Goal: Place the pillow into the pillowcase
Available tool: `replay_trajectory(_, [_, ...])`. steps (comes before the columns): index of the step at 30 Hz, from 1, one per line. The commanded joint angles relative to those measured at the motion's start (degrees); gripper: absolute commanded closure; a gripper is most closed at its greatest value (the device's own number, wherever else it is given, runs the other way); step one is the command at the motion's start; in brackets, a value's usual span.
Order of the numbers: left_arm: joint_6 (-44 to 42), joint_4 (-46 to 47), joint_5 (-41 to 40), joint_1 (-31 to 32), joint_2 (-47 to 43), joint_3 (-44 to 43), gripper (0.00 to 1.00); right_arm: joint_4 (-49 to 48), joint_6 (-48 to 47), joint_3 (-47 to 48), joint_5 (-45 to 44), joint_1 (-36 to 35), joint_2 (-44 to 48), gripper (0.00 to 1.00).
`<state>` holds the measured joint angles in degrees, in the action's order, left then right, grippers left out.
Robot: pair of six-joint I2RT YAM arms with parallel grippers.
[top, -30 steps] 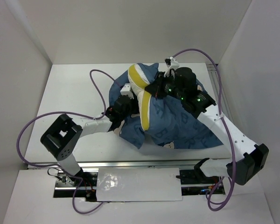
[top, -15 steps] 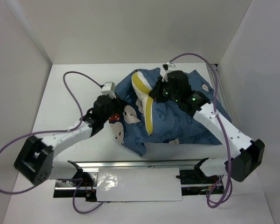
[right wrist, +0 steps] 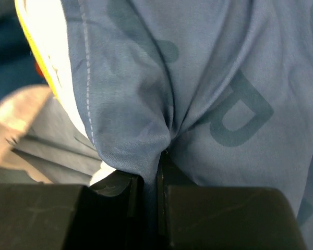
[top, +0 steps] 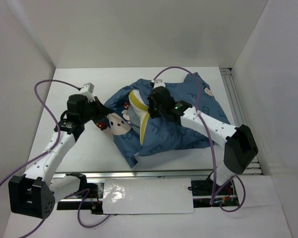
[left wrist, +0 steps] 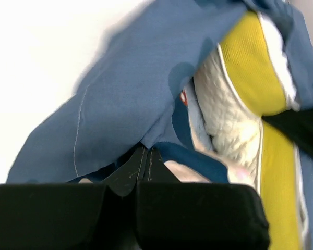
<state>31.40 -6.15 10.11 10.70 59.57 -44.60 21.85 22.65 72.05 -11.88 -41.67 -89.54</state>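
Observation:
The blue letter-printed pillowcase [top: 169, 139] lies crumpled mid-table. The white pillow [top: 139, 111], with a yellow band, sticks out of its left-hand opening; most of it is hidden inside. My left gripper [top: 104, 117] is at the opening's left edge, shut on the pillowcase hem [left wrist: 125, 94], with the pillow [left wrist: 224, 114] just beyond the fingertips [left wrist: 141, 161]. My right gripper [top: 150, 110] sits over the pillow's band, shut on a fold of pillowcase cloth [right wrist: 224, 78]. A strip of pillow [right wrist: 36, 47] shows at that view's upper left.
Purple cables [top: 44, 87] loop over the table on the left and behind the pillowcase. A metal rail [top: 233, 99] runs along the right edge. A white plastic sheet [top: 149, 196] lies on the front rail between the arm bases. White walls enclose the table.
Left gripper has shut on the pillowcase edge and pulled left. Right arm has moved down, dragging pillowcase and pillow along. The opening now stretches between the two grippers.

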Motion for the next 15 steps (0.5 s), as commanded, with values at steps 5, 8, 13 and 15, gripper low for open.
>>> replay_trajectory(5, [1.1,5.1,13.0,-15.7,7.2,-15.1,1.00,11.9,-9.4,1.9,-14.1,-4.6,-18.0,1.00])
replay_trajectory(8, [1.6,5.1,17.9,-17.3,10.4,-20.2,1.00,11.6,-11.0,3.4,-14.6,-6.7,-24.3,1.00])
replay_trajectory(13, [-2.0,-3.6,14.8,-14.7,16.8,-26.9,1.00,8.1,-13.1,6.7,-4.0,-6.7,-28.1,1.00])
replay_trajectory(15, [-2.6,-7.8,5.3,-12.9,17.9,-25.9,1.00,7.2,-12.4,8.9,-0.7,-6.7,-28.9,1.00])
